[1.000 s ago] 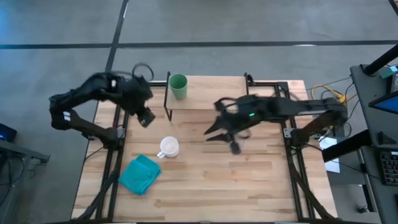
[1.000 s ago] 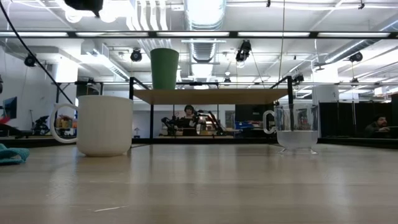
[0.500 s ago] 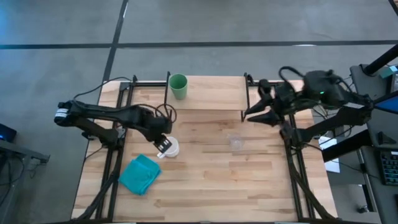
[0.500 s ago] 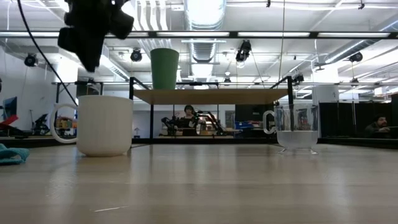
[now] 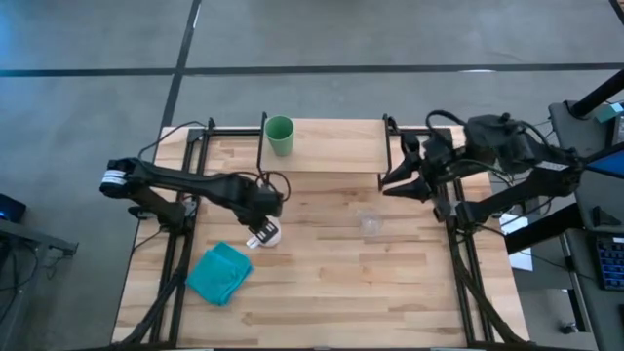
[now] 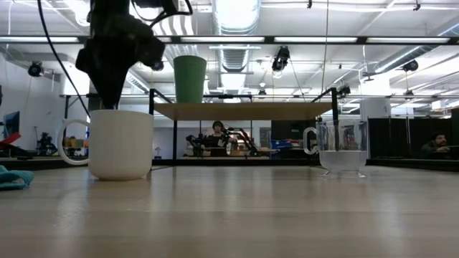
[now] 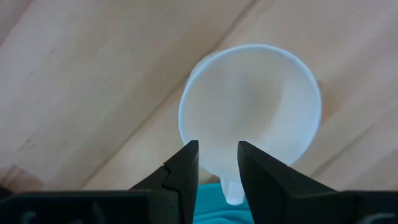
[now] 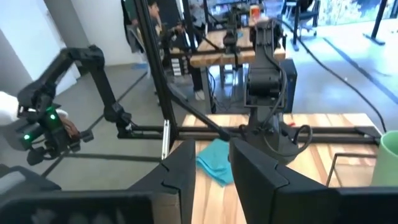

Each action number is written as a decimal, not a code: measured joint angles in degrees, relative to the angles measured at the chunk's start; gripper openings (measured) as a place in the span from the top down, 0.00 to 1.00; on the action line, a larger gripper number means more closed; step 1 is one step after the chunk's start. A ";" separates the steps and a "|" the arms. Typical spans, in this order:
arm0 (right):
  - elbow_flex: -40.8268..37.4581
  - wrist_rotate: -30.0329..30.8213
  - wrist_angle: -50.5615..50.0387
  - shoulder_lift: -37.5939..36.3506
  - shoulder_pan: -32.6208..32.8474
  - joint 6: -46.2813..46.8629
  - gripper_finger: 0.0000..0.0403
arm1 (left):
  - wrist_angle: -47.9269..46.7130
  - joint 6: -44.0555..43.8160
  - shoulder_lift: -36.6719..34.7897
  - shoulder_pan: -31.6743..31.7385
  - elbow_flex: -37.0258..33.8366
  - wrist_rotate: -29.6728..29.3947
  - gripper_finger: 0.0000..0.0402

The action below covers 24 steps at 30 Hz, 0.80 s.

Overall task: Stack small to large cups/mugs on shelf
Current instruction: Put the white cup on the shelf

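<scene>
The white handled mug point(image 5: 265, 231) point(image 6: 120, 143) stands upright on the table on its base. My left gripper point(image 5: 261, 222) point(image 7: 217, 149) hangs open right over the mug's mouth point(image 7: 249, 106), fingertips at rim height on the handle side; I see no touch. The green cup point(image 5: 280, 135) point(image 6: 189, 79) stands on the left end of the shelf point(image 5: 336, 148) point(image 6: 244, 111). The clear glass point(image 5: 370, 222) point(image 6: 342, 147) stands alone on the table. My right gripper point(image 5: 389, 182) point(image 8: 212, 152) is open and raised near the shelf's right end.
A folded teal cloth point(image 5: 219, 273) point(image 6: 11, 178) lies near the table's left near corner, close to the mug. The shelf's thin black legs point(image 5: 261, 166) stand just beyond the mug. Black frame rails point(image 5: 180, 253) run along both table sides. Bare wood shows between mug and glass.
My left gripper has swung from beside the shelf's left end toward the near edge and come down over the white mug. My right gripper has drawn back from above the glass toward the table's right far side. Mug, glass and cup have stayed put.
</scene>
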 joint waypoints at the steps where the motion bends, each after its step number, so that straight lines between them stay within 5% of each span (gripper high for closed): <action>1: 0.00 0.00 -0.18 0.44 0.00 -0.02 0.77 | 0.00 0.02 0.46 0.02 0.00 -0.03 0.76; 24: 0.00 -0.15 -1.30 4.20 0.00 0.48 0.78 | 2.76 1.62 0.48 3.28 -3.26 -1.04 0.76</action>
